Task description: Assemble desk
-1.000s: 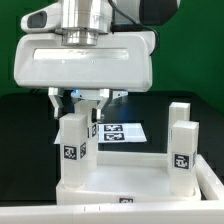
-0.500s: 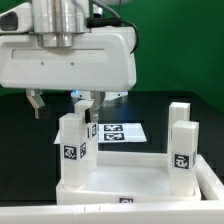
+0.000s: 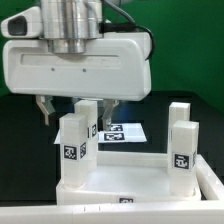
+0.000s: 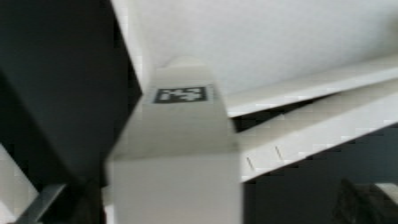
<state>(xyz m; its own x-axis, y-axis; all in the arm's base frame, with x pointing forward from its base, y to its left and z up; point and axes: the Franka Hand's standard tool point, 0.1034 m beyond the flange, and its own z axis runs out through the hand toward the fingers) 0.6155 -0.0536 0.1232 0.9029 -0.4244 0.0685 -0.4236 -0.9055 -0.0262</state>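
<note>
White tabletop [image 3: 130, 178] lies nearest on the black worktop [image 3: 195, 85], rim up, with four legs standing upright from it: two at the exterior view's left [image 3: 72, 140], two at its right [image 3: 183, 145]. Behind lies the marker board [image 3: 122, 132]. Fingers [image 3: 78, 108] hang spread apart above the left legs, gripping nothing.

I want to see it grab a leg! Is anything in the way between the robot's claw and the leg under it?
Nothing visible is. The gripper hangs open above the front left leg, fingers either side of its top. The wrist view shows that leg straight below, with bare space around it.
</note>
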